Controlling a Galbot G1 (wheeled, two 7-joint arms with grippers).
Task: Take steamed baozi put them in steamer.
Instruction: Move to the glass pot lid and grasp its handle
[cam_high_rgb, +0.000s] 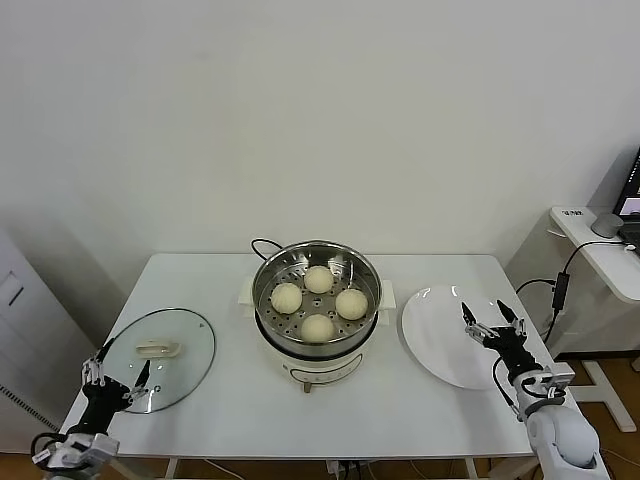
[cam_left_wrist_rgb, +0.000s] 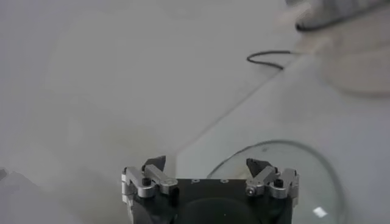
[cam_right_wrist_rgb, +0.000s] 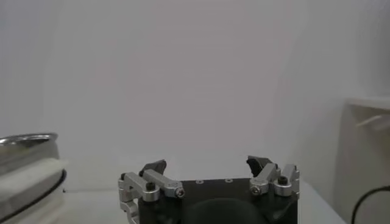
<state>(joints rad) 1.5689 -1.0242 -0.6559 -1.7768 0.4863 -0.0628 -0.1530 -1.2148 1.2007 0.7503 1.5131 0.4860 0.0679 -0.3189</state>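
We look down from our head camera on a white table (cam_high_rgb: 230, 400) set against a plain wall. At its centre stands the steamer (cam_high_rgb: 317, 262), a shiny steel basket with a perforated floor on a white electric pot base, its black cord (cam_high_rgb: 262, 243) trailing toward the wall. All four steamed baozi (cam_high_rgb: 318, 279) lie inside the basket, arranged in a diamond, close together and well within the rim. From this we judge that the loading is complete.

On our right, just beside the steamer, lies a flat white plate (cam_high_rgb: 432, 340) with nothing on it (most likely where the buns were served from). On our left lies a round glass lid (cam_high_rgb: 185, 355) with a white handle, flat on the table and apart from the steamer, probably set aside so the basket stays open from above.

Our left gripper (cam_high_rgb: 116, 376) hovers at the near left corner, over the lid's near edge, with its jaws spread wide and holding nothing. Our right gripper (cam_high_rgb: 493, 320) hangs over the outer edge of the plate, jaws likewise spread and empty. Both wrist views confirm the fingers are parted with nothing between them.
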